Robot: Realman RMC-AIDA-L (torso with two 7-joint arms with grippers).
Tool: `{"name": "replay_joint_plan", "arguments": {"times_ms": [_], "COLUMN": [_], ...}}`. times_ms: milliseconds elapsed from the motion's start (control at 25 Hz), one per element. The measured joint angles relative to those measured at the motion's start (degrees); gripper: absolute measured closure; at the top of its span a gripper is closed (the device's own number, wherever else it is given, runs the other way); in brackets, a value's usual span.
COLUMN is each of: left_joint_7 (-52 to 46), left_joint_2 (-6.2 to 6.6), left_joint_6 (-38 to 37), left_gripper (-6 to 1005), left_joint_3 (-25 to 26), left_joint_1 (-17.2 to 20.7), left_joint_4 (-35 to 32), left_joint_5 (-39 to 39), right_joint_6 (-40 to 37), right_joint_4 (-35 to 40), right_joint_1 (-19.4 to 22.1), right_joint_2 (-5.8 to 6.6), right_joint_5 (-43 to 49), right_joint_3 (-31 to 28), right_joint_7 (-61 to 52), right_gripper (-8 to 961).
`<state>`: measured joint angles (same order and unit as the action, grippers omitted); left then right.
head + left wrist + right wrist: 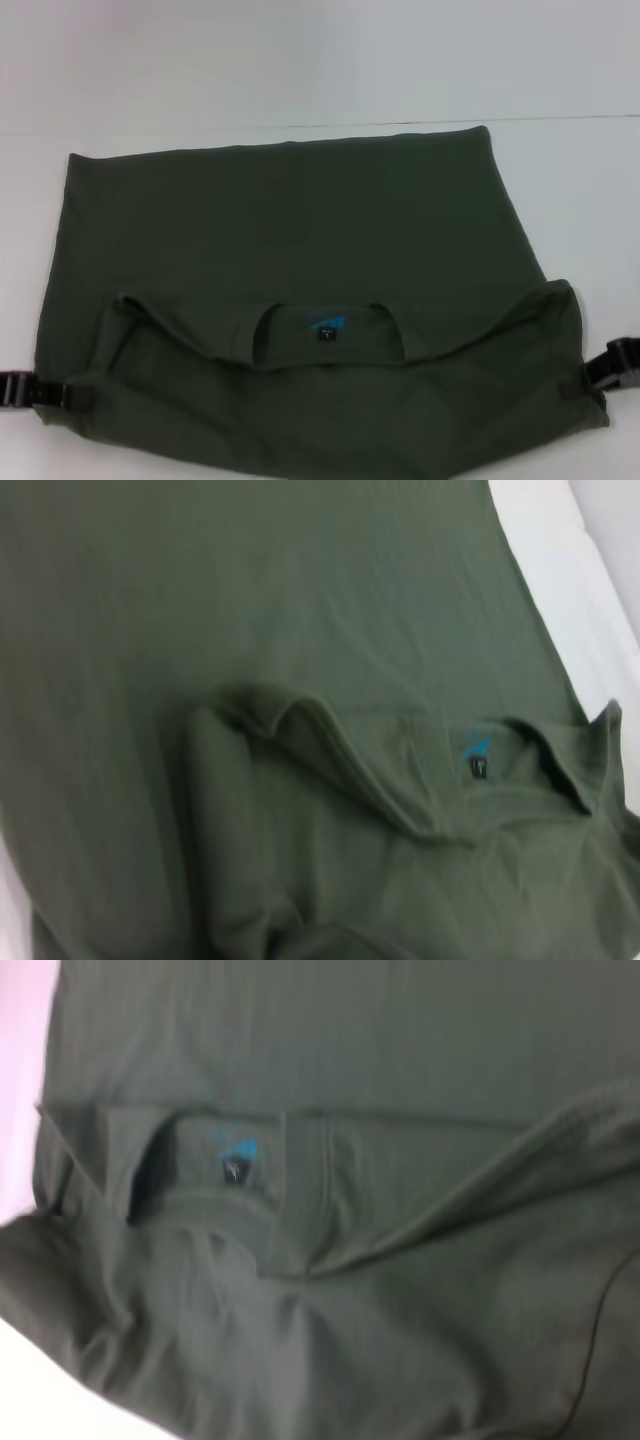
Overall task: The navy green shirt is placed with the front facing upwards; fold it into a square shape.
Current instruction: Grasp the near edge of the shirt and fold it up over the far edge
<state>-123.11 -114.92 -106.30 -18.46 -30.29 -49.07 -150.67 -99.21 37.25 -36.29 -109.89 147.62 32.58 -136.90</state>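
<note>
Olive cotton navy green shirt (300, 230) lies half-folded, each black tool (40, 392) (590, 378) pinching a near corner.

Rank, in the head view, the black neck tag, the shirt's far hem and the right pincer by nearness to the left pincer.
From the left pincer at the navy green shirt:
1. Black neck tag, centre.
2. Far hem, top edge; close to the tag's distance.
3. Right pincer, opposite side.

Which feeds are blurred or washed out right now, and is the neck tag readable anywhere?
Head view: soft, the white table evenly lit without glare, the navy green shirt dark with faint folds. Left wrist view: blurred. Right wrist view: blurrier. The neck tag shows in all three, blue print unreadable.
</note>
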Motion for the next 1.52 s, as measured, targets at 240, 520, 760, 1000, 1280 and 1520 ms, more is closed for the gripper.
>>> {"name": "replay_joint_plan", "arguments": {"times_ms": [240,520,760,1000,1280,1520], "left_joint_7": [0.3,0.3,0.2,0.2,2.4,5.8], "left_joint_2": [1.14,1.3,1.35,1.24,-0.04,-2.94], "left_joint_6": [0.8,3.0,5.9,11.4,18.5,26.3], "left_gripper": [945,945,945,945,945,945], "left_joint_3": [4.2,4.8,6.1,6.0,5.6,5.5], "left_joint_1": [-1.1,-1.2,-1.2,-1.2,-1.5,-2.1], "left_joint_4": [0.1,0.2,1.2,3.4,6.8,8.7], "left_joint_5": [2.2,6.9,11.9,17.3,25.4,31.1], "right_joint_6": [0.3,3.6,7.6,14.2,21.3,27.4], "right_joint_4": [0.4,0.0,-0.3,-1.9,-2.6,-3.7], "right_joint_1": [-0.1,0.0,0.0,-0.1,-0.3,-0.6], "right_joint_2": [0.93,1.6,1.6,1.43,-0.97,-3.72], "right_joint_5": [-2.5,-9.4,-14.7,-19.1,-26.6,-30.3], "right_joint_3": [-5.1,-6.4,-6.6,-6.7,-6.4,-6.5], "right_joint_7": [0.2,-0.4,-0.5,0.1,3.2,7.2], "right_gripper": [921,921,922,922,922,921]}}
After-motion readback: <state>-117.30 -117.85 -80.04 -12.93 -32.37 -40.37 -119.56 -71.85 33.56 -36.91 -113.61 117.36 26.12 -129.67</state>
